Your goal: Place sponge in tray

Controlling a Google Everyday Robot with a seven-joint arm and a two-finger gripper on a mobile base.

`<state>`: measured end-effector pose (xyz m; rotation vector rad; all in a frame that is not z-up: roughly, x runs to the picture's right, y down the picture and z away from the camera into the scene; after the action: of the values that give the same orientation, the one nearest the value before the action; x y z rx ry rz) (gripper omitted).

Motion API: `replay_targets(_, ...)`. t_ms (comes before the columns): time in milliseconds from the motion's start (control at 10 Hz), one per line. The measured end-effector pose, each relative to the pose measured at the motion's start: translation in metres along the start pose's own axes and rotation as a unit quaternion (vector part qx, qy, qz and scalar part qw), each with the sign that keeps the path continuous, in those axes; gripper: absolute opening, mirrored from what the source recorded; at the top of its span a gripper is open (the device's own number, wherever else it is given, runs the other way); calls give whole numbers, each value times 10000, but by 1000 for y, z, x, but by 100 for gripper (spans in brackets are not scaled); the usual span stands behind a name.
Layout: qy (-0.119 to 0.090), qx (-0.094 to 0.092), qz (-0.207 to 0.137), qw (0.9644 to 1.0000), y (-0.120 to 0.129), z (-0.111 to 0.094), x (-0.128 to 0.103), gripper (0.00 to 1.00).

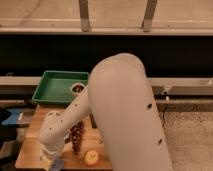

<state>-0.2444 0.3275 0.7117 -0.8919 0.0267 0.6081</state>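
My jaws are down at the near left corner of the light wooden counter [31, 146], at the very bottom of the camera view, and they are closed. Right against them sits the small blue-grey rectangular sponge [56, 164]. Only a pale bluish patch of it shows beside my wrist, low on the counter's front edge, so its faces and corners are hard to make out. I cannot tell whether it is pinched between the jaws or merely lying beside them. My bulky white arm [125, 110] fills the middle of the view and hides the right part of the counter. The large green rectangular plastic tray with a raised rim [55, 86] stands at the far left end of the counter, well apart from the sponge. A small round cup [78, 88] sits in the tray's right-hand corner, and the rest of its floor is bare green. Between tray and sponge, just beside my forearm, lies a dark bunch of grapes [76, 136], and near it, toward the front edge, a round yellow fruit [91, 158].
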Motion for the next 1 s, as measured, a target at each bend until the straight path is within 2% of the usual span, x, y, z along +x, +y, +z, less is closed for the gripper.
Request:
replay_targets(200,-277,227,19,9994,-12,-38,0,0)
replay_targets(400,-471,477,27,9977,-36,-78,1,0)
replay_targets(600,-848,554,54,9948,-65,-107,6,0)
replay_targets(700,-1122,565,128,9920,-83,-120,10,0)
replay_targets(800,-1453,559,241,9875,-106,-133,12,0)
replay_targets(900,-1671,553,315,9839,-122,-141,13,0)
replay_targets(1000,-1966,523,385,9783,-139,-151,11,0)
